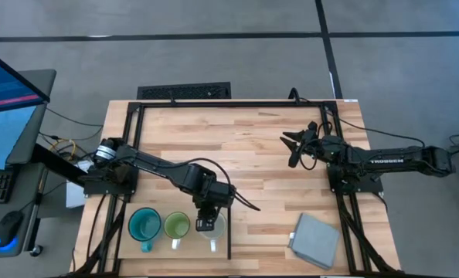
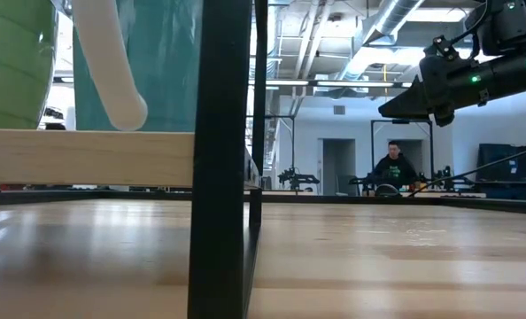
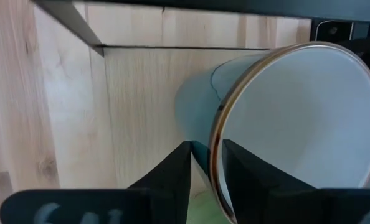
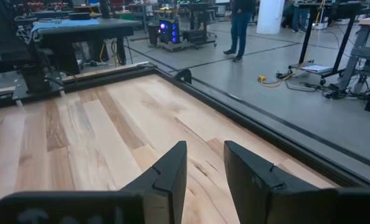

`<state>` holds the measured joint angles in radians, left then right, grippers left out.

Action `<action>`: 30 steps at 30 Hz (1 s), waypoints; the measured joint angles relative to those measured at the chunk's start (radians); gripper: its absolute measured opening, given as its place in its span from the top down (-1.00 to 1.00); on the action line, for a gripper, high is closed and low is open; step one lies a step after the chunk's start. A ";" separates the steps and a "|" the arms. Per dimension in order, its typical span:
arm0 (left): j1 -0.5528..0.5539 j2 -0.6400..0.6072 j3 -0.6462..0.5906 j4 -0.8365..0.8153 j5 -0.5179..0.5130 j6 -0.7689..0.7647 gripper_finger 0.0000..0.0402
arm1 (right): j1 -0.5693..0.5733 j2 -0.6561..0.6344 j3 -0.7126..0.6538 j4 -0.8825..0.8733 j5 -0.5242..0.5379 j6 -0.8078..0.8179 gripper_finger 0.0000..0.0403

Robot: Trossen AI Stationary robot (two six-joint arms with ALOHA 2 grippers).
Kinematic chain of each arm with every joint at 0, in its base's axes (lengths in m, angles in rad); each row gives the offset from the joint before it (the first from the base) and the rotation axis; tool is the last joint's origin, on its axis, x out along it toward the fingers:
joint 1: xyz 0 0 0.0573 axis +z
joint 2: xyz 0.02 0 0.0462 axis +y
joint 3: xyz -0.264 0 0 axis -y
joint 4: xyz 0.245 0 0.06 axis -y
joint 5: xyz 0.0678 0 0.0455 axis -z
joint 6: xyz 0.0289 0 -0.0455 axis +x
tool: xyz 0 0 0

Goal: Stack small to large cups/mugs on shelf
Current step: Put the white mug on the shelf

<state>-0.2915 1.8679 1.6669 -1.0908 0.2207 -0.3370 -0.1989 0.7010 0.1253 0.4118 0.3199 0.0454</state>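
- Three mugs sit in a row on the shelf (image 1: 214,249) at the near edge of the surface (image 1: 245,147): the teal mug (image 1: 144,225), the light green mug (image 1: 176,225) beside it, and the white mug (image 1: 212,225) at the end by the shelf's black strip.
- None is nested in another, so the stacking looks not yet done.
- Left gripper (image 1: 205,224) is over the white mug; the left wrist view shows its fingers (image 3: 172,171) set narrowly apart, straddling the mug's rim, one inside and one outside.
- Whether the fingers are pressing the wall or only bracketing it, I cannot tell.
- Risk: a pinch on one thin wall is a weak hold, so the mug could swing or slip if lifted.
- Risk: the green mug stands just beside, so a sideways drag could knock it.
- Right gripper (image 1: 295,147) hangs above bare surface, well apart from the mugs, fingers apart and holding nothing.
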 joint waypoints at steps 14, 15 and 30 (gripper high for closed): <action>0.001 0.000 0.000 0.006 0.003 -0.031 0.60 | 0.000 0.000 0.000 0.000 0.000 0.000 0.36; 0.001 0.000 0.000 0.006 0.003 -0.031 0.60 | 0.000 0.000 0.000 0.000 0.000 0.000 0.36; 0.001 0.001 0.000 0.022 0.037 -0.041 0.32 | 0.000 0.000 0.000 0.000 0.000 0.001 0.36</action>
<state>-0.2905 1.8687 1.6669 -1.0686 0.2577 -0.3785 -0.1989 0.7010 0.1253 0.4118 0.3195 0.0459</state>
